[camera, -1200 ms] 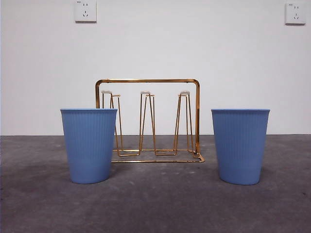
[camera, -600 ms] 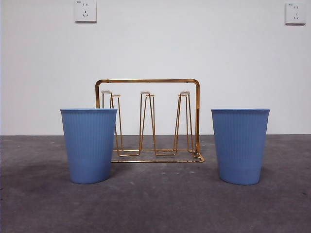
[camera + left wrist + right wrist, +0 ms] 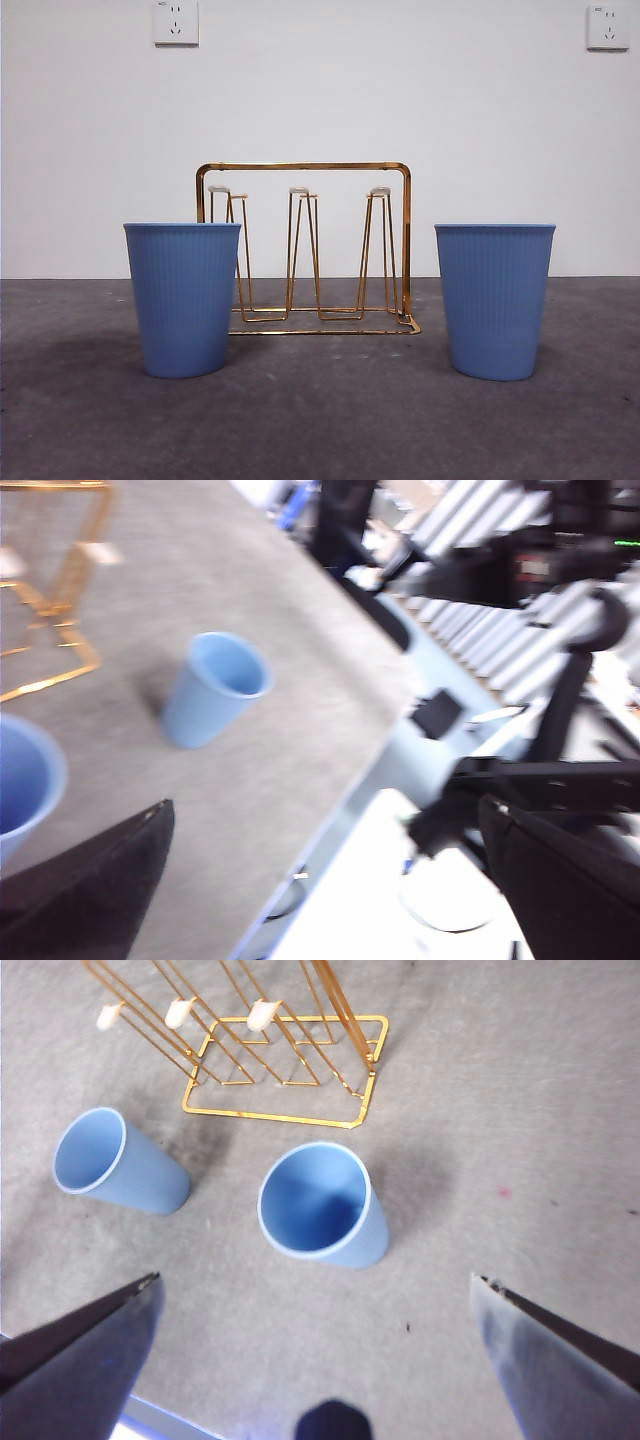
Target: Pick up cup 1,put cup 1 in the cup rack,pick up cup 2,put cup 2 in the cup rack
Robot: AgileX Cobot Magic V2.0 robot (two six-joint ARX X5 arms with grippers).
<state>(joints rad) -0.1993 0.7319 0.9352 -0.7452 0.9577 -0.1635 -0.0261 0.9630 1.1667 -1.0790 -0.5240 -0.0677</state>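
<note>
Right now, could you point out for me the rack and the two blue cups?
rack [image 3: 303, 167], front view, on its top bar.
left cup [image 3: 184, 300], front view, on its ribbed side wall.
right cup [image 3: 494, 300], front view, on its ribbed side wall.

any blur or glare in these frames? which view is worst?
Left wrist view is worst: motion-blurred throughout, the cup rack smeared and washed out, the background streaked. Front view is sharp and evenly lit, with soft shadows beside the left cup and right cup. Right wrist view is mostly sharp, with only the right pincer jaws soft at the frame edge; no strong glare.
</note>
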